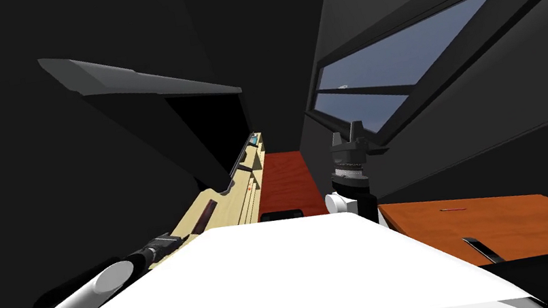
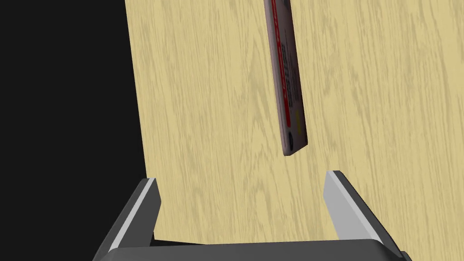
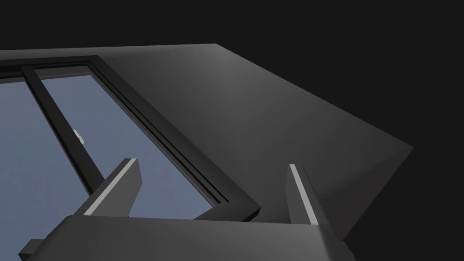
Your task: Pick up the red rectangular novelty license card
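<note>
Left wrist view shows the left pincer (image 2: 241, 177) spread wide over a pale wood worktop (image 2: 204, 113), gripping nothing. The red license card (image 2: 286, 77) stands on its long edge on that worktop just ahead of the fingertips, touching neither, its long side running away from the pincer. The right pincer (image 3: 213, 164) is raised beside the torso, likewise spread and empty.

One red card (image 2: 287, 77), one pale wooden surface (image 2: 204, 113), and two hands, left hand (image 2: 242, 181) and right hand (image 3: 213, 165), each two-fingered.

Card (image 2: 288, 81) standing on its long edge on the surface (image 2: 204, 113), just beyond the left claw (image 2: 241, 177)
</note>
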Tool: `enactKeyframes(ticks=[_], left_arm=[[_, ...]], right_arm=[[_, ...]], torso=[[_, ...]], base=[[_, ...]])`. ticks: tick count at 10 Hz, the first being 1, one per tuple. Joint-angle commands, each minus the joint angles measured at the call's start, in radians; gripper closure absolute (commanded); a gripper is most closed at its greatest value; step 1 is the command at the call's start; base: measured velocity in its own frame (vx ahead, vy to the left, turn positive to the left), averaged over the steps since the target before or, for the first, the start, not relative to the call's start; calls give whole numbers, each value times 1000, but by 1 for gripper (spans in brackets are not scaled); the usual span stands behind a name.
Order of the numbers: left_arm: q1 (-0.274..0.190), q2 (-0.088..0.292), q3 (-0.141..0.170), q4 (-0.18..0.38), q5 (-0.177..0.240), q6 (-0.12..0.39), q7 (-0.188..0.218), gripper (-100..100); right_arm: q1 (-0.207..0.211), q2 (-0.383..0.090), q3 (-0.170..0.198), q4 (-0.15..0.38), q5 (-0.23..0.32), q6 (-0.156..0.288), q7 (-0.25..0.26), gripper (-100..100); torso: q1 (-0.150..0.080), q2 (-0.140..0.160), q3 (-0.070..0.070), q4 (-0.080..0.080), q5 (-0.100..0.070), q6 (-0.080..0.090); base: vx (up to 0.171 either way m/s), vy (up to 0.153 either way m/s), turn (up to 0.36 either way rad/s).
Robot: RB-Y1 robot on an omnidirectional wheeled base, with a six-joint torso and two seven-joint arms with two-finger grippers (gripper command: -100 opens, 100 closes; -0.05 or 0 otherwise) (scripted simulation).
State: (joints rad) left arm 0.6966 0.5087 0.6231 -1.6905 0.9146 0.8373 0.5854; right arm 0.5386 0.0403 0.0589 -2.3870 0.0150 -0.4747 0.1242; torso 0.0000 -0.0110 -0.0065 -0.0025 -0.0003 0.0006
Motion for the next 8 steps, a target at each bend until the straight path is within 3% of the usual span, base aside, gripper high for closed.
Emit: enactKeyframes(ticks=[1,8], left_arm=[[2,8,3,15,8,42,11,-100],[61,47,29,101,88,224,54,-100]], right_arm=[[0,0,0,0,0,0,0,0],[0,0,0,0,0,0,0,0]], torso=[[0,0,0,0,0,0],[1,0,0,0,0,0]], base=[[132,-9,-20],[146,15,-47]])
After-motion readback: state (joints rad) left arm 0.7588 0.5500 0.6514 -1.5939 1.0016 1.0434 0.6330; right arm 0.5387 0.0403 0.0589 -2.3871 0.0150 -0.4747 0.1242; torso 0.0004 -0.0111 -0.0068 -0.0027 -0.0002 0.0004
